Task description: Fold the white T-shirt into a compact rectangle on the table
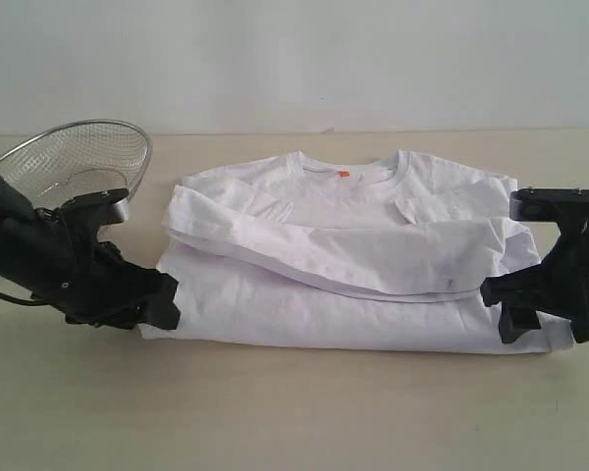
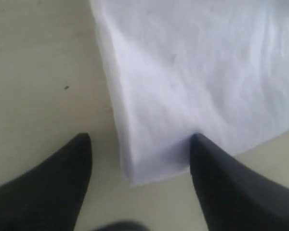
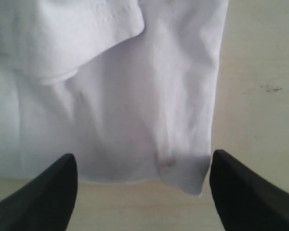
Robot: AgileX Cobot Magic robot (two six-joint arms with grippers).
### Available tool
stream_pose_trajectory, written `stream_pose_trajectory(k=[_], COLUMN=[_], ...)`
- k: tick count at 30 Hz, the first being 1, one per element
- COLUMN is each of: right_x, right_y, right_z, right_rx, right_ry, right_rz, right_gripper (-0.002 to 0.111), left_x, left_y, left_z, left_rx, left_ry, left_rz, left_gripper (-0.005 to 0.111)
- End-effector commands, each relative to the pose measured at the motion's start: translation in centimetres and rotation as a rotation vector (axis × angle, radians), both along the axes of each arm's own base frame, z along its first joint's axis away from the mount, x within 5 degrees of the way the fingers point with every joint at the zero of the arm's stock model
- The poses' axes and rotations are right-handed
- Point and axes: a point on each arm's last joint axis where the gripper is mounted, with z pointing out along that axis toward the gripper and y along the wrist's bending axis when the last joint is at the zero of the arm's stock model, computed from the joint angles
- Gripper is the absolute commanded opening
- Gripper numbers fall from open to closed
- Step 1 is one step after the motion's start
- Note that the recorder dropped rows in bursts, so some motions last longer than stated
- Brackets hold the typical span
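The white T-shirt (image 1: 344, 285) lies flat on the table (image 1: 294, 412), collar and orange neck tag at the far side, both sleeves folded in across the body. My left gripper (image 1: 165, 300) is low at the shirt's near left corner. In the left wrist view it (image 2: 139, 139) stands open, and the shirt's corner (image 2: 149, 159) lies between the two black fingers, one of which touches the cloth edge. My right gripper (image 1: 506, 309) is at the near right corner. It is open too (image 3: 144, 156), with the hem corner (image 3: 183, 168) lying between its fingers.
A round wire-mesh metal basket (image 1: 74, 162) stands at the back left, just behind my left arm. Bare tabletop runs along the front edge and to the right of the shirt (image 3: 260, 96).
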Motion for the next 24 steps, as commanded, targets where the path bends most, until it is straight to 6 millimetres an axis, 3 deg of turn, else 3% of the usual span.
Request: stream_pose_trajectory(k=[1, 4, 6, 12, 15, 24], right_x=[0.10, 0.10, 0.10, 0.04, -0.03, -0.77], right_y=[-0.21, -0.21, -0.21, -0.20, -0.20, -0.21], right_z=[0.05, 0.05, 0.05, 0.04, 0.03, 0.27], right_rx=[-0.005, -0.005, -0.005, -0.004, -0.005, -0.008], right_ry=[-0.010, -0.010, -0.010, -0.003, 0.005, 0.071], right_rz=[-0.002, -0.002, -0.002, -0.002, 0.005, 0.020], right_gripper=[0.067, 0.067, 0.060, 0.022, -0.001, 0.000], left_x=[0.52, 0.67, 0.66, 0.66, 0.54, -0.21], left_y=[-0.38, -0.50, -0.50, -0.50, -0.55, -0.27], left_z=[-0.47, -0.52, -0.59, -0.59, -0.60, 0.15], left_rx=[-0.030, -0.045, -0.045, -0.045, -0.053, -0.022], left_ry=[-0.001, -0.001, 0.001, 0.001, 0.020, 0.074], left_rz=[-0.013, -0.003, -0.003, -0.003, 0.004, -0.008], left_gripper=[0.058, 0.057, 0.051, 0.009, 0.005, 0.005])
